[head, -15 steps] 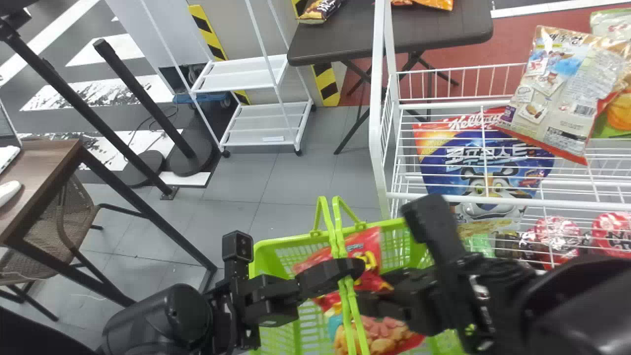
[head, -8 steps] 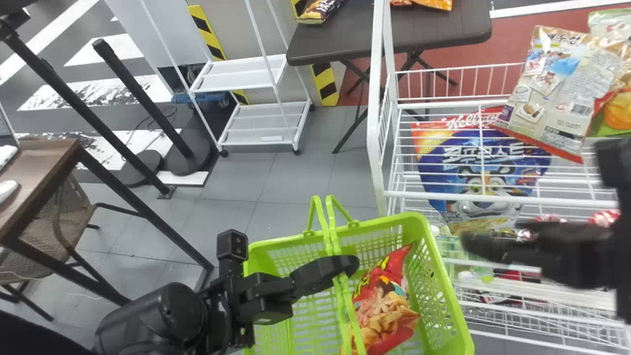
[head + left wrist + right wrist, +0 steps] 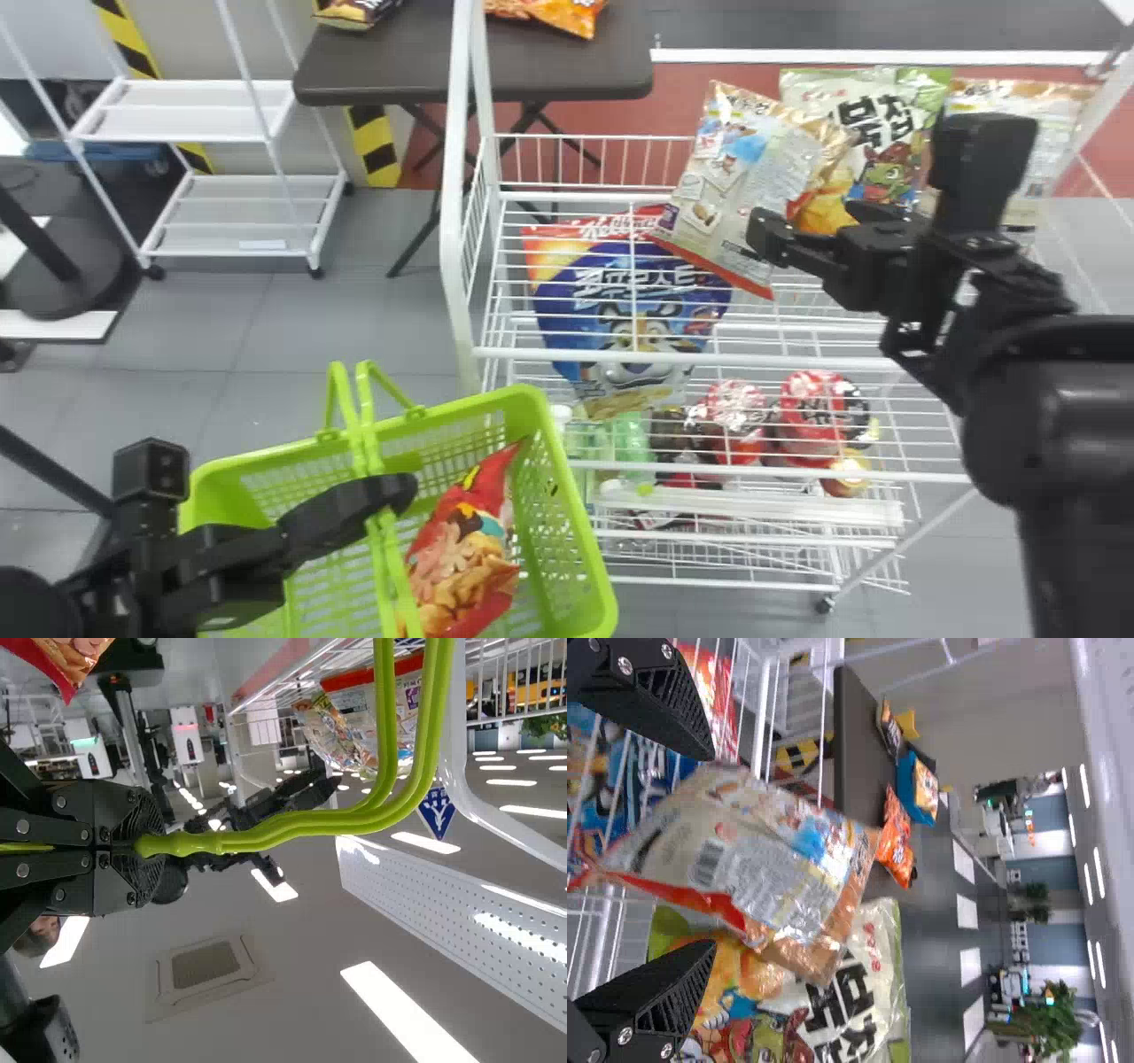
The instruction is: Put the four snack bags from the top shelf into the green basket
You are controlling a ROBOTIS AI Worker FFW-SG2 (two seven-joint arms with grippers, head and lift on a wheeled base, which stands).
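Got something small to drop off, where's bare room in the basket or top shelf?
Basket: left of the red snack bag, though handles cross above. Top shelf: seemingly right of the cereal bag, near the front rail. Crowded: overlapping bags behind.

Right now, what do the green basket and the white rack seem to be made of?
Green basket: probably molded plastic with a slight sheen, from its rounded rim and perforated walls. White rack: likely coated metal, smooth, judging by its thin straight wires.

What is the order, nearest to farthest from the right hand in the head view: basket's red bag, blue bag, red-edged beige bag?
1. Beige bag, mostly left of the hand
2. Blue bag, farther left
3. Red bag, in the basket
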